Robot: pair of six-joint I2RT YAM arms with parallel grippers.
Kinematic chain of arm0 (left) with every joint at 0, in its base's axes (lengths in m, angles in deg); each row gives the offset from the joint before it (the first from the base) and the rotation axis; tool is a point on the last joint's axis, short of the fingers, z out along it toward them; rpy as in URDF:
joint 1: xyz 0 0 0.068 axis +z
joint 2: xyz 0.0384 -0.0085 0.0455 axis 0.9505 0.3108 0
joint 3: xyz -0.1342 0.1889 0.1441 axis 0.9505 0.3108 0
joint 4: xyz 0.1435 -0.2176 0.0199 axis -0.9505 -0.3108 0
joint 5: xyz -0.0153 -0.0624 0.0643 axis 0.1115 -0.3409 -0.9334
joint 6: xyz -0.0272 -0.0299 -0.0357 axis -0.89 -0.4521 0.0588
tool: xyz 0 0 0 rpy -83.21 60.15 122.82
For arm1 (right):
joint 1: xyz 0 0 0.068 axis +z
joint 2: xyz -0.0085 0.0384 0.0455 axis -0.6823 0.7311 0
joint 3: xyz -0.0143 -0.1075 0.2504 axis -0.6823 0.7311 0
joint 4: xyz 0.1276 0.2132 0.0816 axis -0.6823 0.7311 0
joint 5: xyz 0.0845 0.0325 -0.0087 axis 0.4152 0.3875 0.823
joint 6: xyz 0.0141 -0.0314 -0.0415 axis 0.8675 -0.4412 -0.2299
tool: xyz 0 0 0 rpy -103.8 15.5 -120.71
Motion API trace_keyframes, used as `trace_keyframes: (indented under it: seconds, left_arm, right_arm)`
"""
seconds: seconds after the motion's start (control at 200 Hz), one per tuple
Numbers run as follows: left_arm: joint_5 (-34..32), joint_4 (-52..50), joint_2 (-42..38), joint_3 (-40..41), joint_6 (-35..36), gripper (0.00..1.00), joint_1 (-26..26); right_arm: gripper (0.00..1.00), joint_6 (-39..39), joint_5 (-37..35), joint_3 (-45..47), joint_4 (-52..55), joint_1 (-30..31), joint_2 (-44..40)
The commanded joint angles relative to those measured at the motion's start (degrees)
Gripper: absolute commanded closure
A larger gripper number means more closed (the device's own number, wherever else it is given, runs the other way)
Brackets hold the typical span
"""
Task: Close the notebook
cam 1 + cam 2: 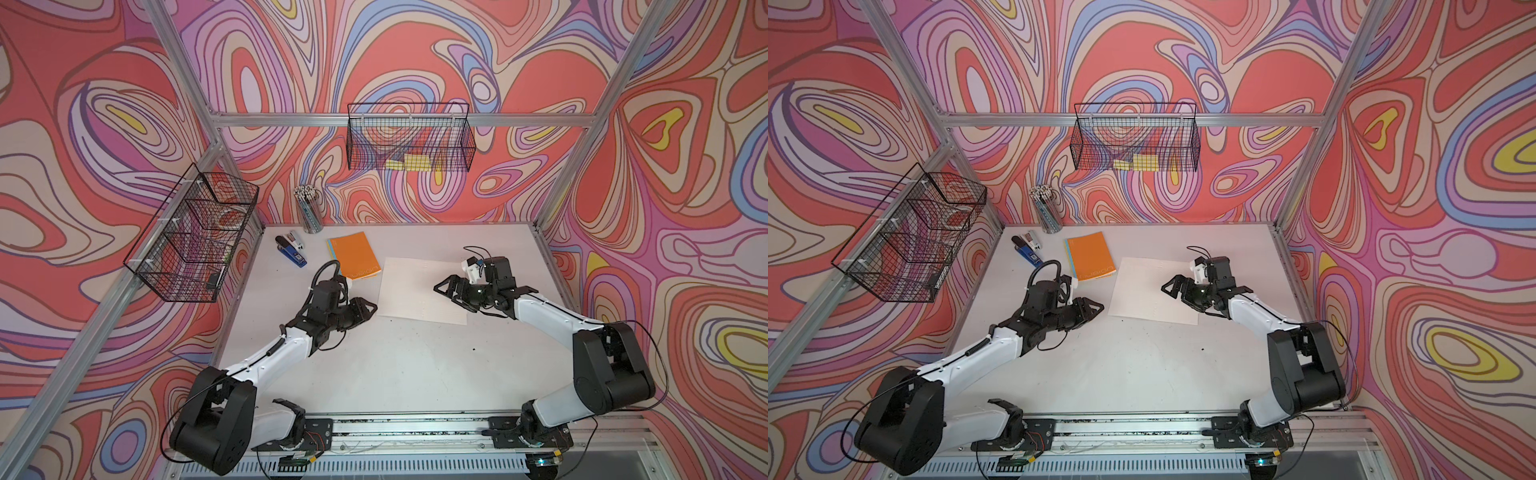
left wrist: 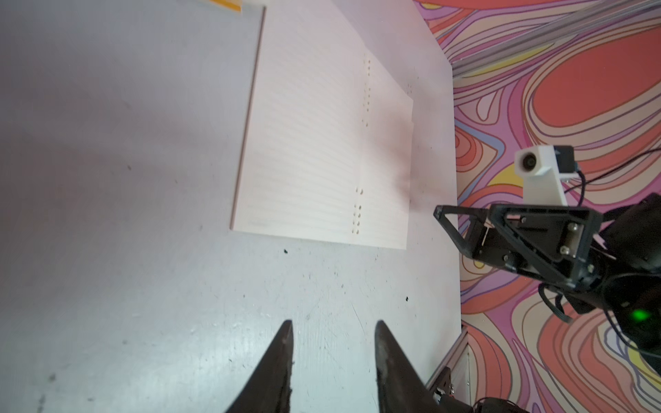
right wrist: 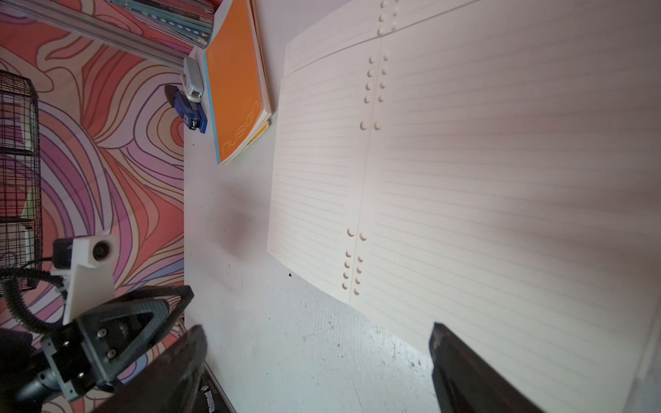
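Left gripper (image 1: pixel 368 306): jaws apart, nothing between them. Right gripper (image 1: pixel 442 286): spread wider, also empty.

Both top views: notebook (image 1: pixel 415 291) lies open and flat on the table (image 1: pixel 395 374), right of centre, in the far half. The spine runs near-to-far, slightly skewed to the table edge. The spread's long axis goes left-right, one ruled page each side. Left gripper sits just off the left page's near corner, pointing right. Right gripper hangs over the right page, pointing left. A closed orange booklet (image 1: pixel 355 254) lies just beside the notebook's far-left corner. A stapler (image 1: pixel 291 250) and pencil cup (image 1: pixel 308 210) are further left.

Left wrist: fingers (image 2: pixel 284 343) show a clear gap with bare table between them. Notebook (image 2: pixel 307 143) lies ahead, apart from the tips, with punched holes along the spine. Right gripper (image 2: pixel 465 218) is beyond the other page, raised clear of the paper (dark shadow on that page).

Right wrist: right gripper (image 3: pixel 316 336) jaws are wide. One finger overlaps the right page in view; I can't tell whether it touches. Notebook (image 3: pixel 483 178) fills much of the frame, its ruled lines crossing the spine. Left gripper (image 3: pixel 179 296) is off the other page.
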Motion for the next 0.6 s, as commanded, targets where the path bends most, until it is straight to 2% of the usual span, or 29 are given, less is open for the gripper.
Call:
trace_keyframes:
  seconds: [0.0,0.13,0.336,0.596]
  left_arm:
    - [-3.0,16.9,0.7,8.0,-14.1,0.60,-4.3]
    - [-9.6,33.5,4.7,14.7,-24.1,0.60,-9.9]
    - [-18.3,40.4,10.4,13.4,-28.8,0.61,-15.7]
    - [-29.6,51.6,18.5,14.2,-38.0,0.62,-20.2]
  right_arm:
    - [0.02,-1.3,0.7,0.2,-1.6,-0.3,1.9]
    - [0.02,-1.4,0.8,1.1,-3.0,-0.7,2.8]
    - [0.02,-1.0,1.0,2.7,-5.1,-1.3,3.9]
    - [0.02,-1.3,-1.5,5.3,-7.2,-1.9,5.4]
